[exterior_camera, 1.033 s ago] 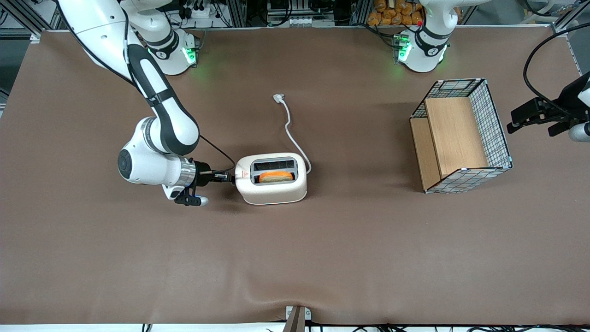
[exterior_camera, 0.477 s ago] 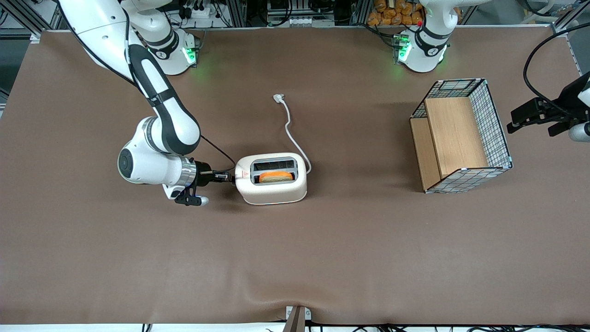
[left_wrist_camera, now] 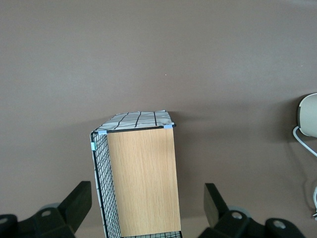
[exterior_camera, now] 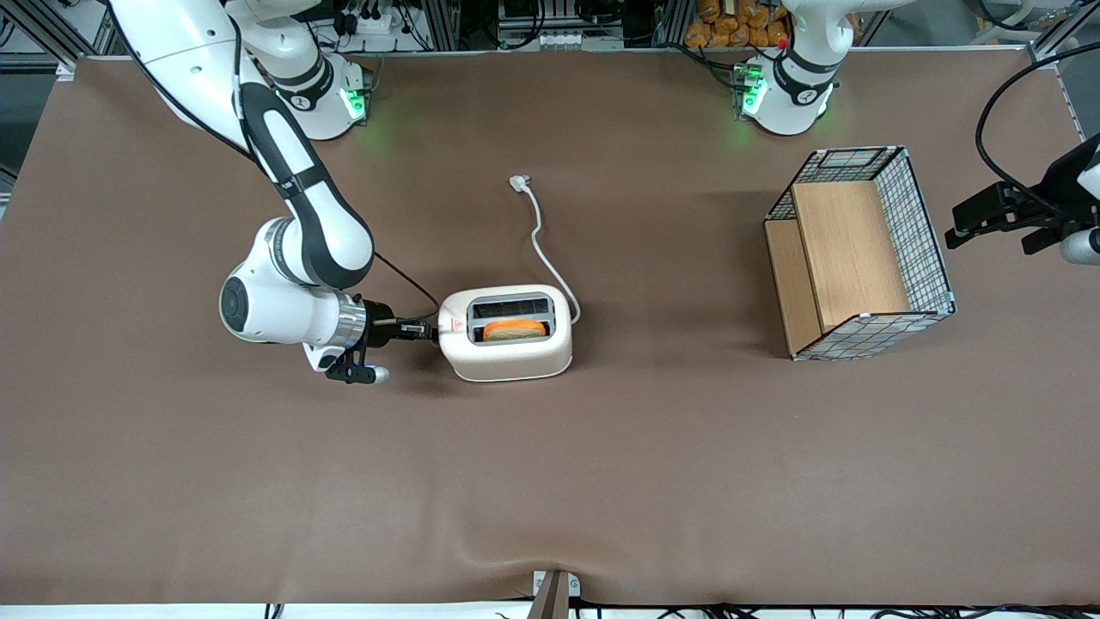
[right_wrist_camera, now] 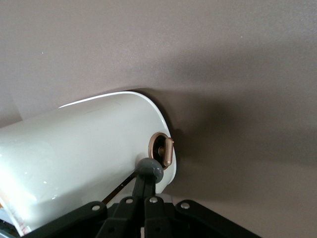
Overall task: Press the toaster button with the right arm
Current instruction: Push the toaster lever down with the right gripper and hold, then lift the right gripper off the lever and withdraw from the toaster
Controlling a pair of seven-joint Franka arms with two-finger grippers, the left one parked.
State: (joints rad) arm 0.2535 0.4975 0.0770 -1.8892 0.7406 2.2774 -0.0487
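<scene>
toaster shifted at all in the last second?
No. In the front view the toaster sits at the same spot relative to its cord's plug and the wire basket. The gripper stays at its narrow end.

right arm (exterior_camera: 292,185): bent low, wrist tilted steeply down | gripper (exterior_camera: 423,329): fingers (right_wrist_camera: 148,203) closed together

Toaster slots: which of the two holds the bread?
The slot nearer the front camera holds the orange-brown slice; the other slot is empty. The gripper sits at the toaster's narrow end.
</scene>
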